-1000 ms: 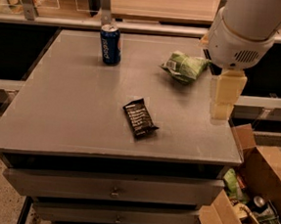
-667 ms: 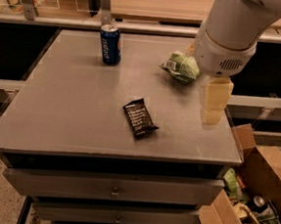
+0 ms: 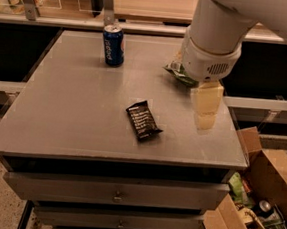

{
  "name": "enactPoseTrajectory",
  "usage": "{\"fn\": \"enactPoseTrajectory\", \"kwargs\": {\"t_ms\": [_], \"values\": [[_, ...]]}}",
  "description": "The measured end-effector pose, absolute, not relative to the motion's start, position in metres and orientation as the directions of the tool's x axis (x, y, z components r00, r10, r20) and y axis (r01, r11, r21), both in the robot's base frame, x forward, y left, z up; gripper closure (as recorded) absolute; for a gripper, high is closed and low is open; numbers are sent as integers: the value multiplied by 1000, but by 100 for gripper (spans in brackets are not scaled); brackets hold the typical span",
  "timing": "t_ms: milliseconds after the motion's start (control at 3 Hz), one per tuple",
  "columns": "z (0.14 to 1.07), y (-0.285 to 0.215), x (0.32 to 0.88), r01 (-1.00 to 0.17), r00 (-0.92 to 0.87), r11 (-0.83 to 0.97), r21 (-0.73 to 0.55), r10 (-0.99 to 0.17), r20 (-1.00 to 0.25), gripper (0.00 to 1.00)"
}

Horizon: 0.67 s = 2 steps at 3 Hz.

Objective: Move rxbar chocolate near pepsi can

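The gripper has slid toward 9 o'clock and a touch toward 6. A second ago it hung by the right edge of the table, and now it sits further in over the top. It hangs at about 3 o'clock of the rxbar chocolate — nearer than before, yet clearly apart from it. The white arm has swung in with it, and its wrist now covers most of the green snack bag — only the bag's left corner shows.

We find dim, warm light, with a soft sheen toward the table's far edge. The gripper, above the tabletop, looks pale and washed-out.
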State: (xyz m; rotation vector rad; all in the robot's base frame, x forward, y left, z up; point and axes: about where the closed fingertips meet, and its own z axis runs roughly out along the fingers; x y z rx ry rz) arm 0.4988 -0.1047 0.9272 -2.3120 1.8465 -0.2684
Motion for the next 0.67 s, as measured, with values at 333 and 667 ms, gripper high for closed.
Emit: {"fn": "enactPoseTrajectory", "kwargs": {"t_ms": [333, 667], "values": [[907, -79, 506, -933, 299, -305, -188, -952, 62, 0], [882, -57, 513, -924, 355, -360, -133, -933, 60, 0]]}}
